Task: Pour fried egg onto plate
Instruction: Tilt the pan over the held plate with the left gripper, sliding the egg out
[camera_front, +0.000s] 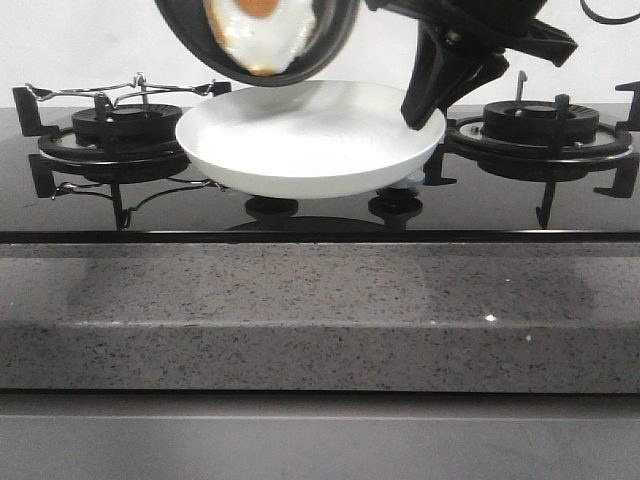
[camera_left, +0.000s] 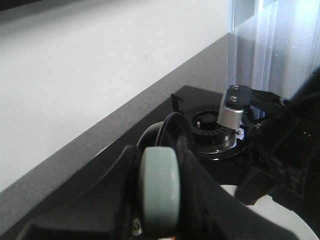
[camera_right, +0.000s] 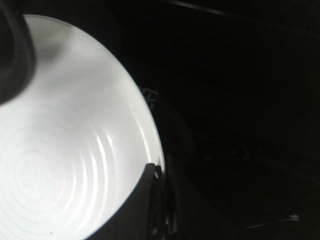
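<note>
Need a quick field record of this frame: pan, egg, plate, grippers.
pan: black frying pan tilted steeply above the plate's far left edge, held up
egg: fried egg inside the pan, near its lower rim, not on the plate
plate: white plate bare, held above the stove between the two burners
right gripper: gripping the plate's right rim
left gripper: gripping the pan's handle

Black frying pan (camera_front: 300, 55) tilted, at 12 o'clock of front view. Left burner (camera_front: 125, 125) at 9 o'clock, right burner (camera_front: 540, 122) at 3 o'clock on black glass hob (camera_front: 320, 215). Speckled grey countertop (camera_front: 320, 310) at 6 o'clock.
</note>
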